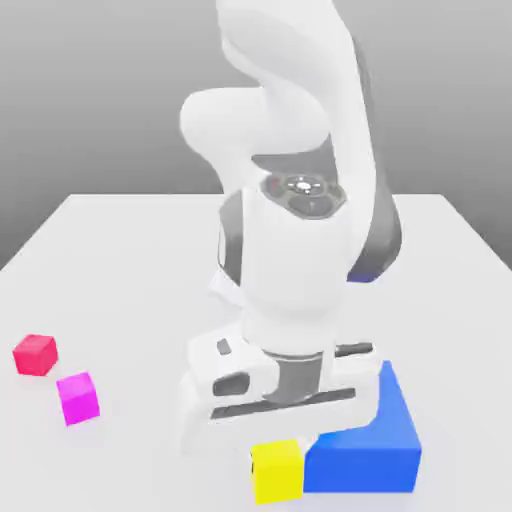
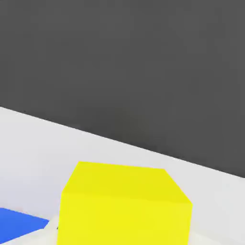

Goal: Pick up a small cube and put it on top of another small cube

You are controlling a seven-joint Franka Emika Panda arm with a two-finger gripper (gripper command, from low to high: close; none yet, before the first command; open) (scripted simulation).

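The small yellow cube [image 1: 276, 472] is between my gripper's fingers, over the front of the white table [image 1: 120, 260], touching or nearly touching a blue block. My gripper [image 1: 272, 405] hangs low, its fingers on either side of the yellow cube, with the hand's wide white body just over it. The hand view has the yellow cube [image 2: 125, 203] very close, with the table and dark background beyond it. I cannot tell whether the cube is held. The small red cube [image 1: 35, 354] rests far off at the exterior view's left, well apart from the gripper.
A larger blue block [image 1: 365, 440] lies right beside the yellow cube on the exterior view's right, and a corner of the blue block [image 2: 19, 225] is in the hand view. A magenta cube [image 1: 78, 397] stands near the red one. The arm's white body rises over the table's middle.
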